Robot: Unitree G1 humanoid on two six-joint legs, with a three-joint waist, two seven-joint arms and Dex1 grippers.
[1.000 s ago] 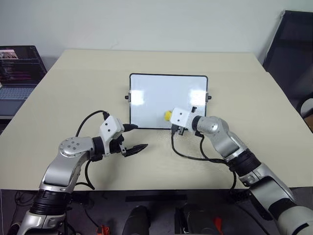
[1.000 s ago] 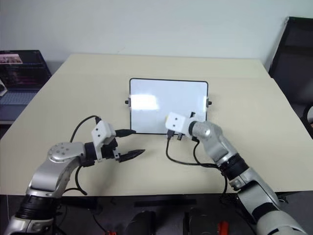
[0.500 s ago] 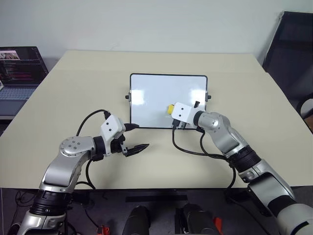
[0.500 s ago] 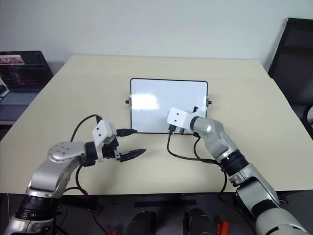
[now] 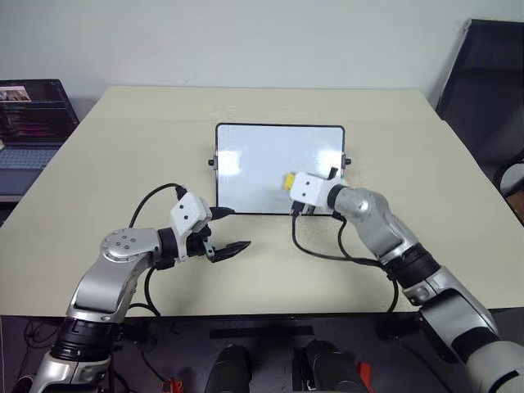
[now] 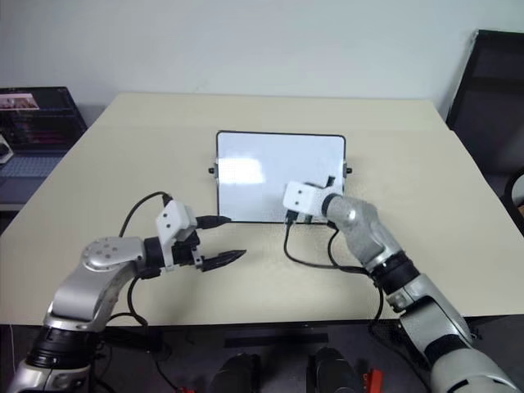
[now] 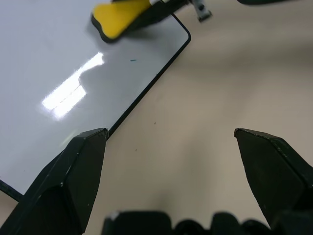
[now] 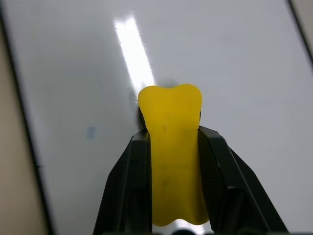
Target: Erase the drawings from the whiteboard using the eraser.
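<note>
The whiteboard (image 5: 270, 155) stands tilted up in the middle of the table, black-framed with side knobs. My right gripper (image 8: 172, 137) is shut on the yellow eraser (image 5: 289, 180), which it presses onto the board's lower right part. Of the drawings, a tiny blue speck (image 7: 133, 60) shows near the board's corner, close to the eraser (image 7: 117, 19), and a faint blue smudge (image 8: 91, 132) sits beside the eraser's tip. My left gripper (image 5: 230, 231) stands open just off the board's near left corner, one finger (image 7: 78, 171) over the frame, with nothing between its fingers.
A laptop (image 5: 33, 115) sits off the table's left side and a black chair (image 5: 483, 90) stands at the right. A black cable (image 5: 323, 252) loops on the table below the right wrist. The table's front edge (image 5: 270, 315) is near.
My right gripper has carried the eraser a little farther away and to the right across the board. The left arm has not moved.
</note>
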